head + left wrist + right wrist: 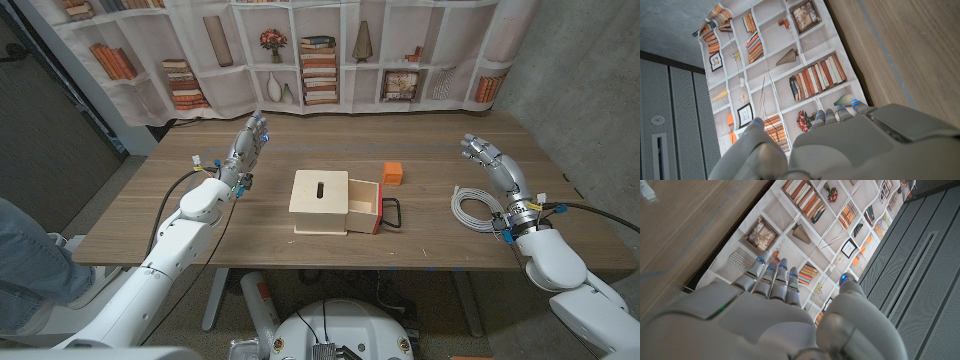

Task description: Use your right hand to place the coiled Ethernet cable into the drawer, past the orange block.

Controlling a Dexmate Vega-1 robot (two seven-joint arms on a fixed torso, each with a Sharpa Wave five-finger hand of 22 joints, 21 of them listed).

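A coiled white Ethernet cable lies on the wooden table at the right. My right hand is raised just behind and to the right of it, fingers spread and holding nothing. A small wooden box sits mid-table with its drawer pulled out to the right, a black handle on its front. An orange block stands behind the drawer. My left hand is up at the left of the box, fingers apart and empty. The wrist views show the palm sides of my left hand and right hand.
A bookshelf-print backdrop hangs behind the table's far edge. A person's leg in jeans is at the left edge of the head view. Bare wood lies between the drawer and the cable.
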